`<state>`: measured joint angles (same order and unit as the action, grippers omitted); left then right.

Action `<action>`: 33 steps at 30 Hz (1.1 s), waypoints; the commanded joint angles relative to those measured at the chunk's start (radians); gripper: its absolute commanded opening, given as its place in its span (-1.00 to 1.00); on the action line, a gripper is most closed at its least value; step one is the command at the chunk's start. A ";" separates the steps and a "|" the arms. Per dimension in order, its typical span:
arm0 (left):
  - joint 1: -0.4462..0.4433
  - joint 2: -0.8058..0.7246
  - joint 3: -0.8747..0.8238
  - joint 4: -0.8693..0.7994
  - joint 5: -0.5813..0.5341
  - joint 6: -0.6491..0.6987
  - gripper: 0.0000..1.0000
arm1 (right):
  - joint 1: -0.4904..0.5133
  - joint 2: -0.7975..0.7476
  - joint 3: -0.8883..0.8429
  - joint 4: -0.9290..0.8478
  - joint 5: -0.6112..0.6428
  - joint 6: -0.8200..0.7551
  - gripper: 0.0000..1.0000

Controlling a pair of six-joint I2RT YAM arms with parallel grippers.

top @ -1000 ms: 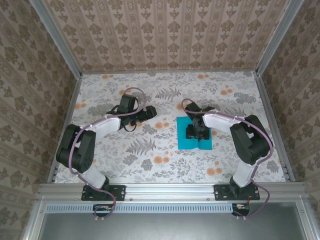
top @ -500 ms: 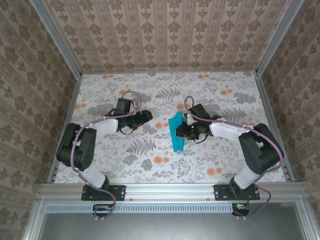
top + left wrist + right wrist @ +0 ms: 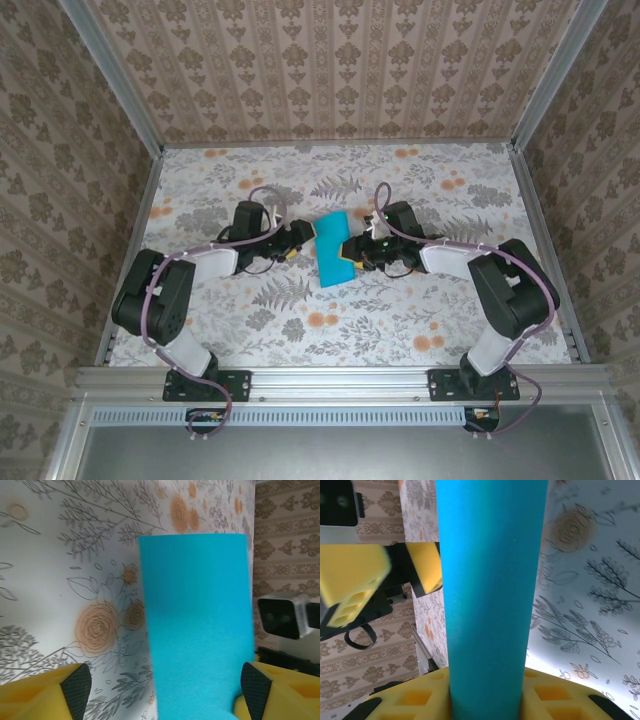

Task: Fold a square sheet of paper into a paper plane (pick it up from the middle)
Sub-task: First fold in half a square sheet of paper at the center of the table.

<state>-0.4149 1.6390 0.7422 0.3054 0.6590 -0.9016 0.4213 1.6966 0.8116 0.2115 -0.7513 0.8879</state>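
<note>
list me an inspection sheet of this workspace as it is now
surface: floral table cover, flat
job's things: teal paper, folded into a strip, held between the two arms
clutter: nothing seen
grippers: right gripper holding the paper at the middle of one long edge; left gripper open, its fingers either side of the paper
cables: pink cable looped over each wrist, left and right, neither on the paper
surroundings: patterned walls, metal rail at the near edge

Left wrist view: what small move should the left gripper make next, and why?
Probably close the left gripper on the teal paper: its jaws stand open on either side of the sheet, which the right gripper holds.
</note>
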 commanded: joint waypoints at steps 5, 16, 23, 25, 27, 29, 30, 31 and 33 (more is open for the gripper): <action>-0.027 0.069 0.028 0.077 0.054 -0.038 0.49 | -0.018 0.026 -0.022 0.085 -0.077 0.073 -0.30; -0.036 0.122 0.036 0.168 0.097 -0.085 0.07 | -0.027 0.058 -0.023 0.122 -0.110 0.115 -0.29; -0.032 0.130 0.035 0.180 0.114 -0.061 -0.15 | -0.027 0.060 -0.017 0.107 -0.106 0.112 -0.28; -0.027 0.126 0.029 0.190 0.113 -0.063 -0.18 | -0.027 0.062 -0.014 0.092 -0.102 0.106 -0.28; -0.026 0.125 0.023 0.208 0.113 -0.066 -0.27 | -0.027 0.063 -0.017 0.089 -0.102 0.105 -0.28; -0.026 0.126 0.017 0.231 0.116 -0.073 -0.35 | -0.027 0.063 -0.017 0.079 -0.097 0.099 -0.27; -0.027 0.128 0.015 0.244 0.119 -0.077 -0.40 | -0.027 0.063 -0.017 0.072 -0.095 0.094 -0.27; -0.027 0.129 0.013 0.250 0.120 -0.078 -0.45 | -0.027 0.063 -0.017 0.068 -0.093 0.093 -0.26; -0.027 0.134 0.013 0.250 0.121 -0.075 -0.56 | -0.027 0.065 -0.016 0.058 -0.090 0.087 -0.26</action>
<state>-0.4438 1.7550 0.7589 0.5091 0.7540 -0.9779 0.3988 1.7367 0.7948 0.3046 -0.8242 0.9943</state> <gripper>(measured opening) 0.233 0.371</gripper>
